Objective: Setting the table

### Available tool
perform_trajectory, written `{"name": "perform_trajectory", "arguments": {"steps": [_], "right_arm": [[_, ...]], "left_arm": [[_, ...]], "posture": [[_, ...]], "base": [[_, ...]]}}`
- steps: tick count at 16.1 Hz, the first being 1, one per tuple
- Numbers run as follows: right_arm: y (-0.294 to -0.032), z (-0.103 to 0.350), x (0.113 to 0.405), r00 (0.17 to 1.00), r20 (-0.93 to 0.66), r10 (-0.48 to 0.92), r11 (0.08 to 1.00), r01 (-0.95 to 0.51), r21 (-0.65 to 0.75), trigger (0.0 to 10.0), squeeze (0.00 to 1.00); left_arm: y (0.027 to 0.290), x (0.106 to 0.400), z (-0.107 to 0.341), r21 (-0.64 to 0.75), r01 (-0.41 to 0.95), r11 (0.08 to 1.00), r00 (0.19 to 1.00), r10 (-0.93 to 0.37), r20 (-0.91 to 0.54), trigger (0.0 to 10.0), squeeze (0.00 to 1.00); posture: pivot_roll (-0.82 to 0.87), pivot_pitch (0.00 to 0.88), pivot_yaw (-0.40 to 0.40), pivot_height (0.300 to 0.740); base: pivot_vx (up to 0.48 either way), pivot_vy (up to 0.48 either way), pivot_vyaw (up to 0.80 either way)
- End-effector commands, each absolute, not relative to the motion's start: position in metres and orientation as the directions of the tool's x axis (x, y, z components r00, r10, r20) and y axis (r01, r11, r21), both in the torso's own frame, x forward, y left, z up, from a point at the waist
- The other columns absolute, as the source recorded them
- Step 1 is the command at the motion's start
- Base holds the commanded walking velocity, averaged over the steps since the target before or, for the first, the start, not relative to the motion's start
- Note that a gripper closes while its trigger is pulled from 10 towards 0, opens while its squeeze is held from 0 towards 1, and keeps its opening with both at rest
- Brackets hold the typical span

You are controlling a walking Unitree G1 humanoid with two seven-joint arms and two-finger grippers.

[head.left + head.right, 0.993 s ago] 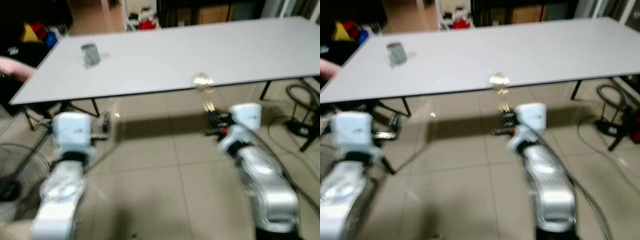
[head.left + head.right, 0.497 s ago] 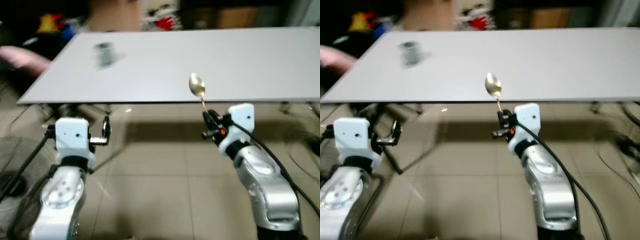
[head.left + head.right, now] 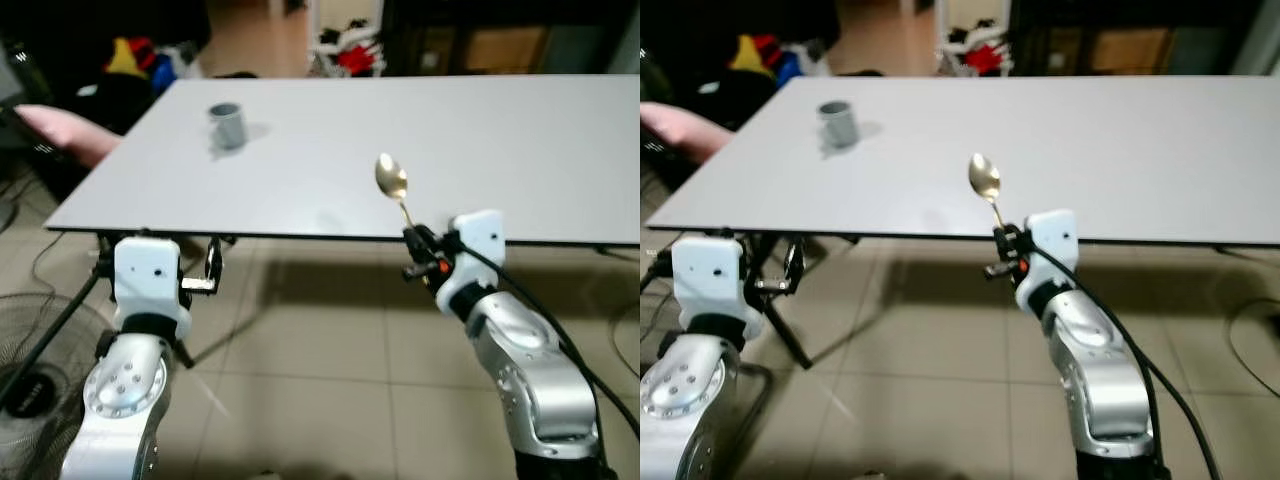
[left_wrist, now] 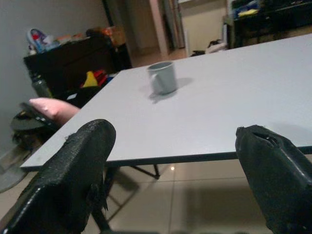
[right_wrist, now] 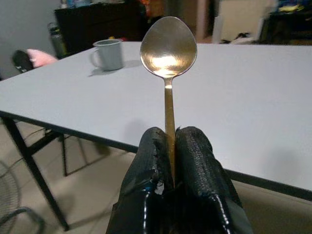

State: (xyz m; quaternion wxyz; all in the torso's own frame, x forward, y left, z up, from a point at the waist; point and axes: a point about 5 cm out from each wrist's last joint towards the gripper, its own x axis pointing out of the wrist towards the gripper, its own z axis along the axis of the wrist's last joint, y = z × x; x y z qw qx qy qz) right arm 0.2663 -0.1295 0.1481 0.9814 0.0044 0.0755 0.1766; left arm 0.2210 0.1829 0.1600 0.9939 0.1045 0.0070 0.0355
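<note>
No lettering, label, brand or number can be read anywhere in these views. The mug (image 3: 227,124) and the white worktop (image 3: 520,130) carry plain surfaces

Both silver arms reach forward at about the same height, bent at the elbow. The right gripper (image 5: 171,156) has its two black fingers pressed together around the thin stem of a gold-coloured metal spoon (image 5: 168,48), held upright. The left gripper (image 3: 211,268) has its fingers (image 4: 83,165) spread wide apart, holding nothing
</note>
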Motion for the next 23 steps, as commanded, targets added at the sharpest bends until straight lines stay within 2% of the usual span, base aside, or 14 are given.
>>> {"name": "perform_trajectory", "arguments": {"steps": [1, 19, 23], "right_arm": [[-0.124, 0.152, 0.268, 0.919, -0.141, 0.368, 0.930, -0.365, 0.047, 10.0, 0.00], [-0.119, 0.147, 0.277, 0.918, -0.188, 0.349, 0.937, -0.345, 0.054, 10.0, 0.00], [-0.119, 0.135, 0.276, 0.901, -0.290, 0.324, 0.943, -0.331, 0.027, 10.0, 0.00]], "left_arm": [[0.185, 0.221, 0.162, 0.216, -0.066, 0.974, 0.998, 0.069, -0.006, 10.0, 0.00], [0.181, 0.226, 0.159, 0.235, -0.021, 0.972, 0.999, 0.028, -0.026, 10.0, 0.00], [0.175, 0.226, 0.155, 0.247, 0.019, 0.969, 0.999, -0.007, -0.049, 10.0, 0.00]], "posture": [[-0.10, 0.040, 0.055, 0.740], [-0.09, 0.033, 0.060, 0.740], [-0.09, 0.023, 0.061, 0.740]], "base": [[0.382, 0.000, 0.00], [0.379, 0.000, 0.00], [0.087, 0.000, 0.00]]}}
